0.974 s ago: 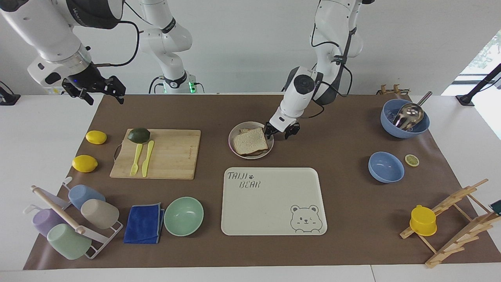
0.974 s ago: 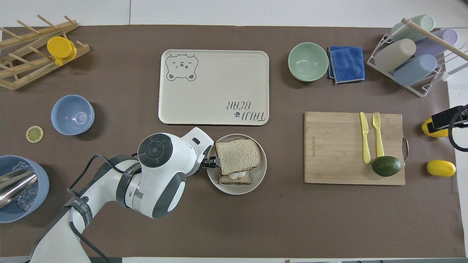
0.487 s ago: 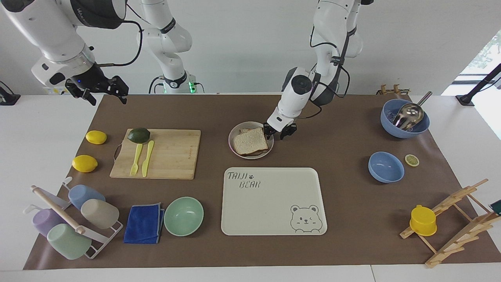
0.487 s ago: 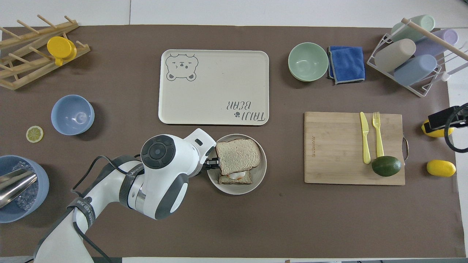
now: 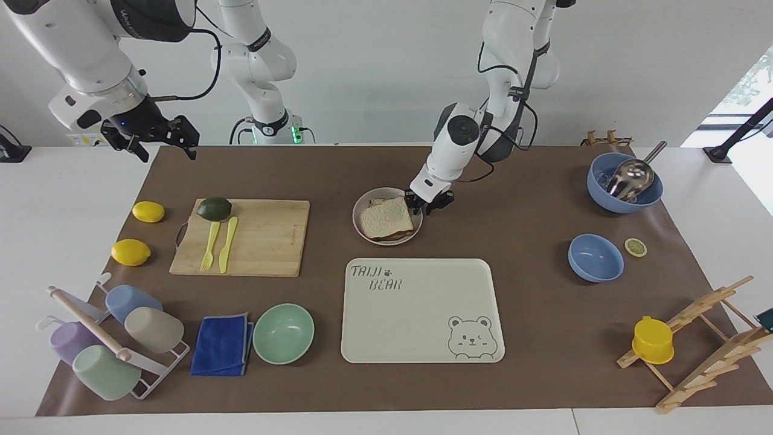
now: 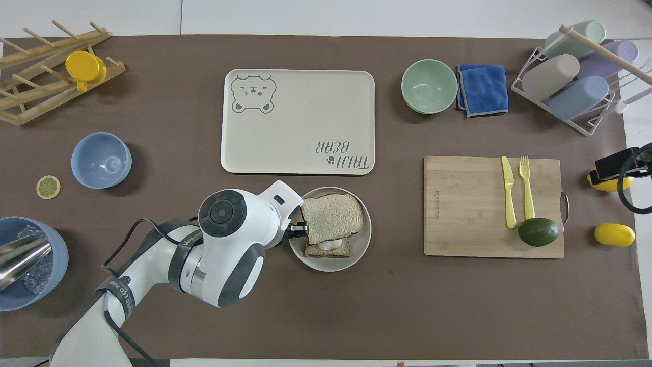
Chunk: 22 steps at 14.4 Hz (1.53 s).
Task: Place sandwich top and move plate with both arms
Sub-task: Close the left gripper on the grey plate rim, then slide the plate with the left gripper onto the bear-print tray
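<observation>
One pale, porous, domed sandwich top (image 5: 385,218) you see lying askew over the egg toast on the round shallow plate (image 5: 361,205), left gripper (image 5: 427,206) closing on the bread's edge, right gripper (image 5: 158,139) raised, waiting, fingers apart.

White table (image 5: 36,254) under a brown paper mat (image 5: 531,302).
Your round beige-grey plate (image 5: 360,231), cream bear-printed tray (image 5: 423,326) and bamboo cutting board (image 5: 266,241) rest on it.
</observation>
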Tool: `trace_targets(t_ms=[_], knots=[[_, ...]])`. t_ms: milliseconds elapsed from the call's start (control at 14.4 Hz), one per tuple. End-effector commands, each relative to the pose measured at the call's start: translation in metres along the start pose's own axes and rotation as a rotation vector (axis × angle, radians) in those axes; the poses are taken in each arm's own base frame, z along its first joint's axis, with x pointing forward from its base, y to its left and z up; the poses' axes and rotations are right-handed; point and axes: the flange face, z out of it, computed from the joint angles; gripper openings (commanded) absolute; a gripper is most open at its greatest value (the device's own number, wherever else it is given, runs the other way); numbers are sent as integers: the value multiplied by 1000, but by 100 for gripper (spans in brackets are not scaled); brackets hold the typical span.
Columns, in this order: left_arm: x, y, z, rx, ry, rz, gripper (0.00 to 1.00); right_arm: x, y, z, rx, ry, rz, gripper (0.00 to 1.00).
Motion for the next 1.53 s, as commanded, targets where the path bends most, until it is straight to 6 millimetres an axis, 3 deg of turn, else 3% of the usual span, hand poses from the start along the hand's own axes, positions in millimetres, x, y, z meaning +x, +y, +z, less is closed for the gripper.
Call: trace_targets(t_ms=[0,139,348,417,974,1183,1461], knots=[[-3,1,4,-11,5,-8,35,1,3,-6,4,17,-1,100],[-3,1,4,-11,5,-7,28,2,-1,-8,5,22,106,100],[-3,1,5,-10,4,-4,3,3,-1,-9,14,30,121,100],[-3,1,5,-10,4,-4,0,6,0,-6,14,27,122,100],[10,-10,0,-42,-4,-41,0,8,0,-6,11,35,119,100],[25,-15,-24,-81,-9,-77,0,8,0,-6,10,35,120,100],[67,-23,-86,-122,-13,-105,0,8,0,-7,10,36,120,100]])
